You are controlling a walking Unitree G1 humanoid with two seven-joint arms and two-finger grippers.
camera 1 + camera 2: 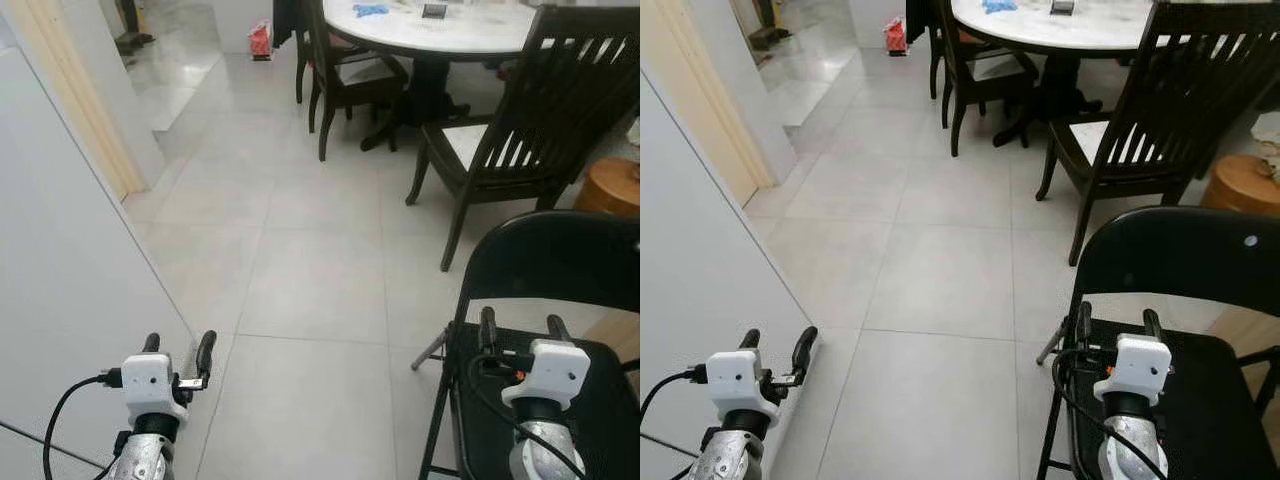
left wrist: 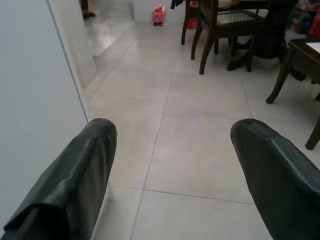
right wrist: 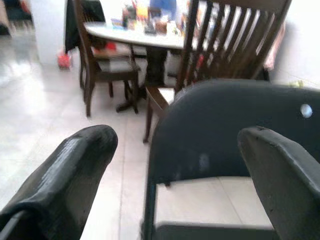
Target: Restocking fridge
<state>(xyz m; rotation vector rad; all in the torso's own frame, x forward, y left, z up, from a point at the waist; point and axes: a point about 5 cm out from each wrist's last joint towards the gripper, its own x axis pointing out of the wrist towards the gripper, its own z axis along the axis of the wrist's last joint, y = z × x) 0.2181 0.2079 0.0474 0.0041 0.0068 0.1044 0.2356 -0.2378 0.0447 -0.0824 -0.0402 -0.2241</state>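
Observation:
A tall white panel [image 1: 70, 270], likely the fridge's side or door, fills the left. My left gripper [image 1: 178, 350] is held low beside it, open, with nothing between its fingers [image 2: 75, 185]. My right gripper [image 1: 522, 327] hovers open and empty over the seat of a black folding chair [image 1: 560, 270]. In the right wrist view that chair's backrest [image 3: 225, 130] lies straight ahead between the fingers [image 3: 65, 175]. Jars and other packaged items are in sight on the round table at the back.
Pale tiled floor [image 1: 310, 260] stretches ahead. A round white table [image 1: 430, 30] with dark wooden chairs [image 1: 510, 140] stands at the back right. A wooden stool [image 1: 610, 185] sits at the right edge. A doorway with a step [image 1: 170, 90] opens at the back left.

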